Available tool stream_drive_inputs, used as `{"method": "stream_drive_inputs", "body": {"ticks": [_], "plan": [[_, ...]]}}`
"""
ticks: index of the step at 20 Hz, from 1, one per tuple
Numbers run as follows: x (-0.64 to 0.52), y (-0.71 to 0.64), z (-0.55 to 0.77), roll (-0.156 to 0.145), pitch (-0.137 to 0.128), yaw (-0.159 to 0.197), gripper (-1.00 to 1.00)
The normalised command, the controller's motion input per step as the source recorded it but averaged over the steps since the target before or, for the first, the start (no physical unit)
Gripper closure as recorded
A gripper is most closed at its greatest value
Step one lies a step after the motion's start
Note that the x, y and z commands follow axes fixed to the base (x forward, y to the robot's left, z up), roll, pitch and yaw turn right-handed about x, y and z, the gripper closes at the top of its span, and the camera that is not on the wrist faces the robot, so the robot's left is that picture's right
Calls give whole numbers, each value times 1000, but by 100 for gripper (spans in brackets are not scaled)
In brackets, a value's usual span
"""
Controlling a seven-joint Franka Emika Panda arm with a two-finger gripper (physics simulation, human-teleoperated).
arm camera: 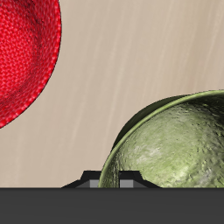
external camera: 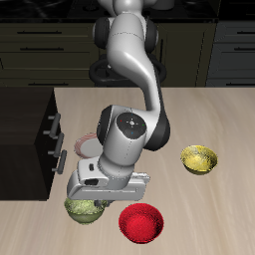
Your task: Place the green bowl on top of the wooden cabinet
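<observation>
The green bowl (external camera: 86,210) was seen on the bench (external camera: 199,120) at the lower left of the exterior frame, directly beneath the hand (external camera: 98,195), its rim met at the fingers, whose spread could not be told, with the wooden cabinet (external camera: 28,134) up-left.

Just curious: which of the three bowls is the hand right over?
The green bowl, olive and partly hidden beneath the hand; the red and yellow bowls sit clear.

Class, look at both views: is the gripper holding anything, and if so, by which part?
It cannot be told. The gripper sits over the green bowl at its rim, but the fingertips are hidden, so no closed hold is visible. The red bowl lies apart.
</observation>
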Motion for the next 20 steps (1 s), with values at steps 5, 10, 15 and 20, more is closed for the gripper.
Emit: {"method": "stream_drive_inputs", "body": {"ticks": [5, 10, 15, 20], "plan": [[11, -21, 8, 5, -5, -1, 100], [-26, -64, 167, -3, -23, 13, 100], [-73, -174, 443, -23, -43, 15, 100], [-90, -61, 418, 8, -46, 11, 100]]}}
